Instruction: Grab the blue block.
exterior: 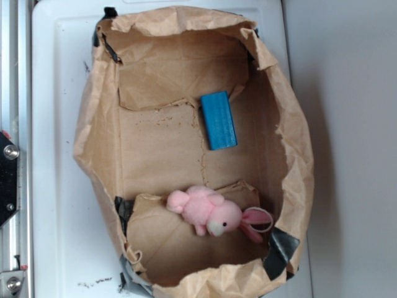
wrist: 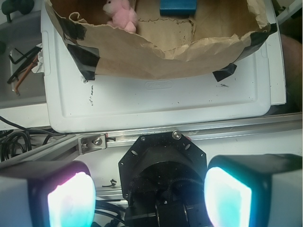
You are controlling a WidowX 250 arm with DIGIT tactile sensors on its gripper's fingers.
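Brown paper bag [exterior: 99, 155], top torn open and sides folded down, sits on a white surface [exterior: 56, 186]; black tape at the corners. Left to right in the exterior view: metal rail at the far left edge, then the bag wall, then the bag's flat floor. Pink plush bunny [exterior: 211, 214] lies low on the floor, head toward the right. Blue block [exterior: 218, 120] lies flat higher up and right of centre, long axis nearly vertical in frame, just beside a folded paper flap; well apart from the bunny.

Wrist view: bunny [wrist: 120, 13] top left, block [wrist: 177, 6] top centre and cut off by the frame edge, both inside the bag. Tool [wrist: 149, 196] is wide apart, nothing between the fingers [wrist: 71, 201], and is outside the bag, back over the rail and robot base, well short of the block.

Step in hand, as I judge it: approach. To do it well: come over the near bag wall high enough to clear the crumpled rim, centre above the block, turn the fingers to span its short width, then descend straight. Risk: snagging the paper flap beside the block's upper end.
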